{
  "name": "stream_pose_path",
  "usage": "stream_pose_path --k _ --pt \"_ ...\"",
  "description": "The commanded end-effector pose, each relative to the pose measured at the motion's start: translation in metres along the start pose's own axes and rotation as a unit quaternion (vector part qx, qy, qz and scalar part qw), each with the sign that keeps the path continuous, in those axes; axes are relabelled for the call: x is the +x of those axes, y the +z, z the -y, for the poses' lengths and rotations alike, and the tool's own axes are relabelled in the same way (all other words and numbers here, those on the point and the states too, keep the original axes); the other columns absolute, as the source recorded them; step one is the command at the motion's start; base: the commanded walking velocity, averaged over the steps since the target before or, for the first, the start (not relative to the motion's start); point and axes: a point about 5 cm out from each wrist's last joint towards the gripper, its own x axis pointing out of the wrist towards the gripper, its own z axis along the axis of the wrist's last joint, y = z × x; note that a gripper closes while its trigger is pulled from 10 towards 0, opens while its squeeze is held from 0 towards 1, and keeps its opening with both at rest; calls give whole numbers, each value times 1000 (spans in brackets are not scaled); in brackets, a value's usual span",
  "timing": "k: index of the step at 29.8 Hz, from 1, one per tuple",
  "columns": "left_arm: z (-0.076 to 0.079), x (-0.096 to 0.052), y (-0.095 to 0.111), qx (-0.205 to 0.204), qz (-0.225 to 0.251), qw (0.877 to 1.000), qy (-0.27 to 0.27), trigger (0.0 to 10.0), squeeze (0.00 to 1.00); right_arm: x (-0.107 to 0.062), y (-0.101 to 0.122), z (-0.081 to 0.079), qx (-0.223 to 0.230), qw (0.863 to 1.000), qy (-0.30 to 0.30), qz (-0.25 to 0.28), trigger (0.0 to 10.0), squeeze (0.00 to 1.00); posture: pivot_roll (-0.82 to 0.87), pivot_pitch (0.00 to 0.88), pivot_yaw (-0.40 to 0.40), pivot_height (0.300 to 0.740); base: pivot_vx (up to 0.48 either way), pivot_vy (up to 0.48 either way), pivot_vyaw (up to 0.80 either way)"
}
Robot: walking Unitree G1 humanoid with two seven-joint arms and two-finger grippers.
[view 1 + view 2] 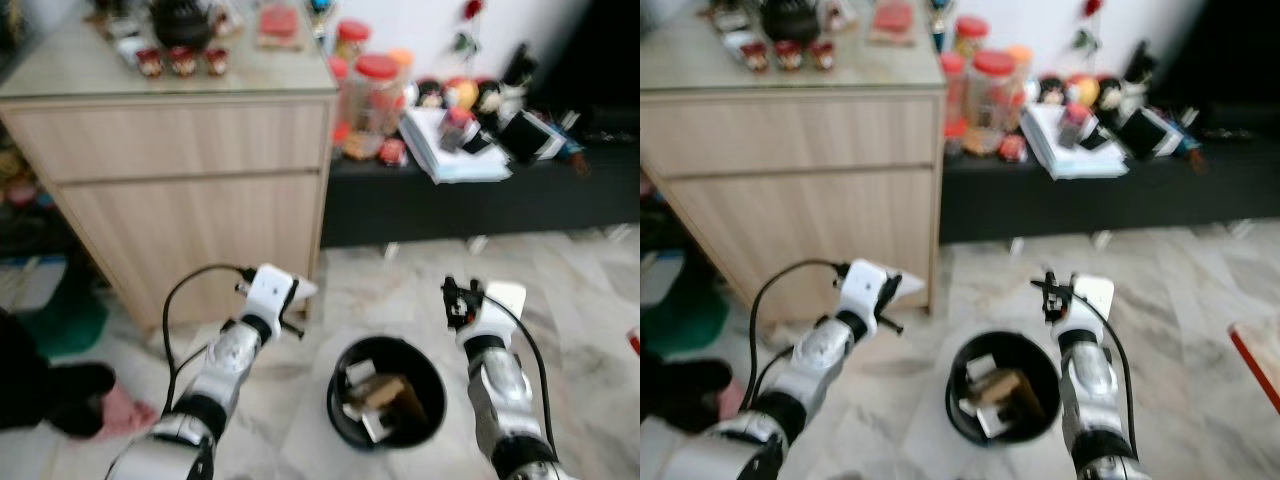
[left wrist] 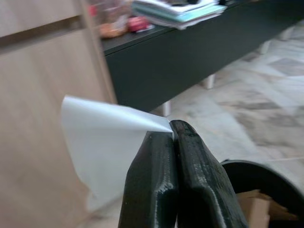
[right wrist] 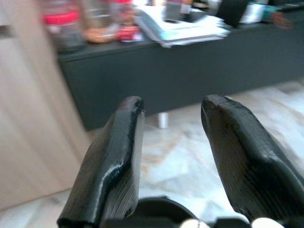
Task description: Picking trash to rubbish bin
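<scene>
A round black rubbish bin (image 1: 432, 398) stands on the marble floor between my two arms, with cardboard scraps and paper inside. My left gripper (image 2: 172, 129) is shut on a white sheet of paper (image 2: 102, 142), held up to the left of the bin and in front of the wooden cabinet; the same paper (image 1: 303, 289) pokes out past the white wrist. My right gripper (image 3: 171, 111) is open with nothing between its fingers, raised just right of the bin's far rim.
A light wooden cabinet (image 1: 190, 190) stands at the left, cluttered on top. A low black bench (image 1: 480, 200) along the wall carries jars, papers and toys. A green object (image 1: 60, 320) and pink cloth (image 1: 120, 410) lie on the floor at the left.
</scene>
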Motion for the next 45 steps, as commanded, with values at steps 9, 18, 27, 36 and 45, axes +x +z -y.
stream_pose_path --k 9,18,27,36,45 --pt "-1 0 -1 -15 -8 1000 14 10000 0 1 -2 -2 -3 1000 6 -8 10000 0 164 113 -83 740 0 0 -788" --pt "-5 0 -2 -20 -10 999 27 10000 0 2 -3 -6 -7 1000 12 -11 10000 0 173 99 -83 740 0 0 -788" --pt "-3 -1 -3 -22 -12 999 28 10000 0 3 -2 -10 -5 1000 17 -11 10000 0 179 82 -81 740 0 0 -788" --pt "1 0 -4 -22 -15 999 23 10000 0 4 -2 -10 -4 1000 15 -11 10000 0 178 74 -77 740 0 0 -788" --pt "2 0 -4 -19 -18 999 18 10000 0 3 -1 -8 -2 1000 5 -5 10000 0 173 92 -71 740 0 0 -414"
